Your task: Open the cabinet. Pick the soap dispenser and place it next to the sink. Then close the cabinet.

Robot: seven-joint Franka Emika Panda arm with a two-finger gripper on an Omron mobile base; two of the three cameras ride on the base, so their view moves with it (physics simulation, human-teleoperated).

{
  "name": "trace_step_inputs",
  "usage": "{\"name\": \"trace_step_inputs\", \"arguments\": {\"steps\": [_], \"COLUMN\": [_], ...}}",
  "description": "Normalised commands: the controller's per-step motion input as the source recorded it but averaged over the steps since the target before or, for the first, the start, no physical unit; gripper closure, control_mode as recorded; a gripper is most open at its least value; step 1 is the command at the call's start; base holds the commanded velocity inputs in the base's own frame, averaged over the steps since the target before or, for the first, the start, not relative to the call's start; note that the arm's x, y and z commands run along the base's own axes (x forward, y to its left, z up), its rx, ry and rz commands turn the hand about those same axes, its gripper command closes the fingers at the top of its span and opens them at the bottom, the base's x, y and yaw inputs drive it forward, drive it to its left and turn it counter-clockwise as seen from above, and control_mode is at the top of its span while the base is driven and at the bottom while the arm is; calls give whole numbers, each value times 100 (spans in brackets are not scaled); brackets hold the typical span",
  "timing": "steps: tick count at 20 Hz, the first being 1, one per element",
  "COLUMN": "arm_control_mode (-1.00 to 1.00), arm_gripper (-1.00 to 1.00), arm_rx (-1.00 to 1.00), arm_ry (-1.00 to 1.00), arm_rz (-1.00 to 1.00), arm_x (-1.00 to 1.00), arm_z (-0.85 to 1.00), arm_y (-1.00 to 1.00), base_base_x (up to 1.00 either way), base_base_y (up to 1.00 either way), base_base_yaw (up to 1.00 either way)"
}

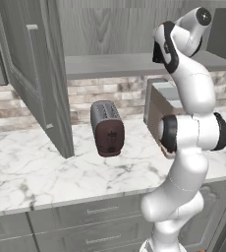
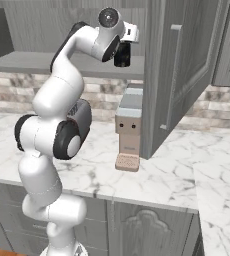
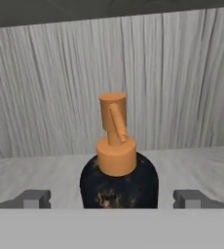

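The cabinet stands open: its left door [image 1: 36, 78] and right door [image 2: 179, 75] are swung out over the counter, baring the grey shelf [image 1: 110, 65]. On that shelf stands the soap dispenser [image 3: 119, 180], upright, with a black round body and an orange pump. My gripper [image 3: 113, 198] is raised to shelf height [image 1: 159, 51] [image 2: 122, 56] and is open. Its fingertips [image 3: 33, 198] stand wide on either side of the bottle's body and apart from it. The sink is out of view.
A dark toaster [image 1: 106, 129] and a boxy coffee machine [image 2: 129, 131] stand on the white marble counter [image 1: 46, 172] below the shelf. The open doors hang out over the counter at both sides of the arm. Grey drawer fronts [image 1: 100, 211] run under the counter.
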Motion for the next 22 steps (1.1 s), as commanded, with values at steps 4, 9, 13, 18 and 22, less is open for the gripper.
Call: {"name": "trace_step_inputs", "arguments": {"steps": [4,9,13,18,22], "arm_control_mode": [-100,-100,-100,-100,-100], "arm_gripper": [-100,-100,-100,-100,-100], "arm_rx": [0,0,0,0,0], "arm_ry": [0,-1,0,0,0], "arm_rz": [0,0,0,0,0], "arm_x": [21,19,14,14,13], "arm_z": [0,0,0,-1,-4], "arm_y": [-4,-1,-1,-1,-2], "base_base_x": [0,0,0,0,0], "base_base_y": [0,0,0,0,0], "base_base_yaw": [0,0,0,0,0]}}
